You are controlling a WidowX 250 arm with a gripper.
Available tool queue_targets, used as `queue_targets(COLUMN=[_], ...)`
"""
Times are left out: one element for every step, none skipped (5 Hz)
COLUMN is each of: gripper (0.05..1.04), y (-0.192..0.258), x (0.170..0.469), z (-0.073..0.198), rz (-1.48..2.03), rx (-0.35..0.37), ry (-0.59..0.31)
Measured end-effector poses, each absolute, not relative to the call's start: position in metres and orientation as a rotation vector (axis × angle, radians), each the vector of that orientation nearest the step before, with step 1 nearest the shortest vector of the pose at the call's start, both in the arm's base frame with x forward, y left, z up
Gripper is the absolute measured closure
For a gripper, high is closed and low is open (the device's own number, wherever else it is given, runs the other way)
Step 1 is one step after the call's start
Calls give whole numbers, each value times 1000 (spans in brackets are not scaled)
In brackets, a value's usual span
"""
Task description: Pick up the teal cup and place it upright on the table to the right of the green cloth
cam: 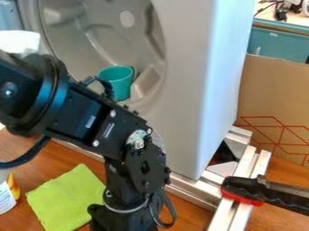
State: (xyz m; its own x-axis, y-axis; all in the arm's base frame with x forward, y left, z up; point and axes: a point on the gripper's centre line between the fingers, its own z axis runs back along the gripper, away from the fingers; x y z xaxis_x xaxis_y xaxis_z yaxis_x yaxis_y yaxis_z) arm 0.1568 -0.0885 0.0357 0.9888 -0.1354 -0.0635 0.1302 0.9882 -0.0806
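Green cloth (65,197) flat near gripper (118,219), corner toward grey housing (186,85).

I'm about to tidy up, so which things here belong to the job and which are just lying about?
Probably in the job:
black robot arm
green cloth, nearest its lower end

Apparently just lying about:
teal cup in the grey housing
black-and-red tool handle
cardboard
container at the left edge
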Motion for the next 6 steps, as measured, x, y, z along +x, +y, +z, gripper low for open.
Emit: queue_targets(gripper=[83,83,83,114,391,691], y=[-88,-92,-92,-91,-90,-89], x=[154,159,162,164,166,166], z=[18,6,1,-3,-3,-3], rz=[-141,-152,-146,-151,-160,-160], rx=[-60,-31,-19,-11,-16,-20], ry=[130,141,144,146,137,144])
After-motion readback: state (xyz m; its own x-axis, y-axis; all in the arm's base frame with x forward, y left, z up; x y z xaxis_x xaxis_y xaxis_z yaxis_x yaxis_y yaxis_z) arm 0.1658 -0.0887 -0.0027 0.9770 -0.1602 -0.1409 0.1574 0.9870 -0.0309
